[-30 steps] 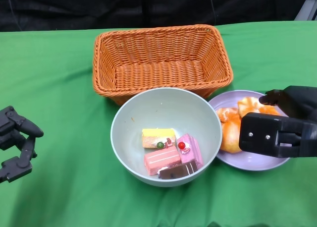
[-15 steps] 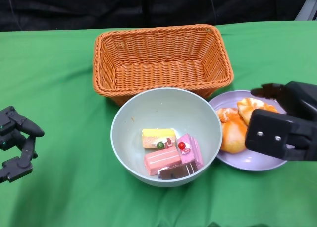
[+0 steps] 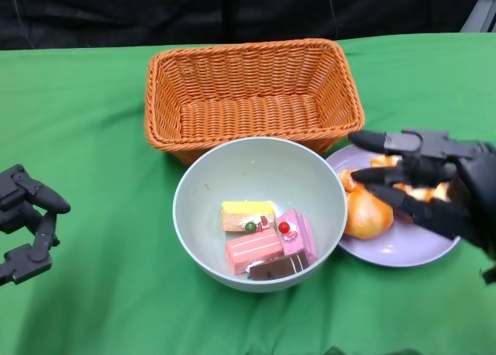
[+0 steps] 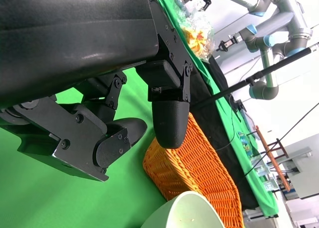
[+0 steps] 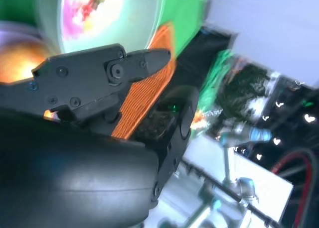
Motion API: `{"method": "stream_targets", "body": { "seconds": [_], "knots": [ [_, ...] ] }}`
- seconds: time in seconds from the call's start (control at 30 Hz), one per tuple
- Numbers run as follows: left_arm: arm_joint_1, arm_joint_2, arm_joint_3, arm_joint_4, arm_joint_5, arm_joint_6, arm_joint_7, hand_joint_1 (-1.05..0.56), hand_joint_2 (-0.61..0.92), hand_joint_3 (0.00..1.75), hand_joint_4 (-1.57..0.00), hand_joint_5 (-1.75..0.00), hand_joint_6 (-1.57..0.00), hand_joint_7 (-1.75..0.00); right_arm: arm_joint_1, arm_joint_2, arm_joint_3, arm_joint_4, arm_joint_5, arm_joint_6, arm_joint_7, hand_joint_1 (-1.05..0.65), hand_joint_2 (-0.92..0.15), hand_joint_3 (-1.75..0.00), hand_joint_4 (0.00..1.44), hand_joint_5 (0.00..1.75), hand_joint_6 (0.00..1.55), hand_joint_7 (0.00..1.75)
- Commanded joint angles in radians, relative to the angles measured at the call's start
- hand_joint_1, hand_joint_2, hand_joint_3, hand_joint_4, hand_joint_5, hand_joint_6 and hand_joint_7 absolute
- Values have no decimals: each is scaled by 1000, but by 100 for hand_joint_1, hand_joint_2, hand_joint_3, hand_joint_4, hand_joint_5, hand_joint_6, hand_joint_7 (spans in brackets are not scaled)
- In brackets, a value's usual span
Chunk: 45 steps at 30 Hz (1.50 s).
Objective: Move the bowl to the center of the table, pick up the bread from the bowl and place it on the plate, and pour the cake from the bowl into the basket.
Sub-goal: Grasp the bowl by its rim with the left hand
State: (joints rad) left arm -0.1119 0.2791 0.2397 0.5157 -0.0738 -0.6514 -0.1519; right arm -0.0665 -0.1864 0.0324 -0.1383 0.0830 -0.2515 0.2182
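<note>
The pale green bowl (image 3: 259,212) stands at the table's middle with several cake pieces (image 3: 267,241) in it, just in front of the orange wicker basket (image 3: 253,91). To its right the lilac plate (image 3: 404,242) carries orange bread pieces (image 3: 367,214). My right hand (image 3: 434,186) hovers over the plate with its fingers spread toward the bowl, holding nothing. My left hand (image 3: 25,223) rests at the left edge, fingers nearly closed and empty. The right wrist view is blurred; it shows the bowl (image 5: 102,16), the basket (image 5: 144,91) and bread (image 5: 20,61).
Green cloth (image 3: 85,138) covers the table. The basket's front rim nearly touches the bowl and the plate. A black backdrop (image 3: 232,10) runs along the far edge. The left wrist view shows the basket (image 4: 199,163) and robot arms beyond the table.
My right hand has turned over above the plate: its back faced the camera before, and now its fingers spread out toward the bowl. The left hand stays put.
</note>
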Motion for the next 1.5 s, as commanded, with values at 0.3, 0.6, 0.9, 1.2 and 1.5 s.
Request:
{"method": "stream_targets", "body": {
  "seconds": [0.3,0.6,0.9,1.2,1.5],
  "knots": [
    [-30,50,-11,24,-11,-81,-83,-6,79,49,-81,-128,-89,-77,127,87,-30,-81,203,18,36,-15,-69,-71,69,144,71,109],
    [-32,136,-99,-40,7,-158,-259,-37,92,7,-62,-28,-67,-2,153,100,-50,-102,248,61,56,-16,-62,-88,68,160,65,125],
    [-163,189,-151,21,394,-579,-136,-47,88,0,-61,-8,-63,-2,163,105,-74,-112,253,88,48,-15,-62,-88,68,160,67,125],
    [-335,168,-158,123,682,-749,61,-50,88,0,-76,-10,-73,-4,162,119,-83,-99,263,101,50,-12,-62,-87,66,159,67,122],
    [-443,205,-244,210,936,-770,293,-49,91,1,-84,-10,-80,-3,162,128,-82,-99,244,105,37,-15,-62,-85,68,158,69,120]
  ]
}}
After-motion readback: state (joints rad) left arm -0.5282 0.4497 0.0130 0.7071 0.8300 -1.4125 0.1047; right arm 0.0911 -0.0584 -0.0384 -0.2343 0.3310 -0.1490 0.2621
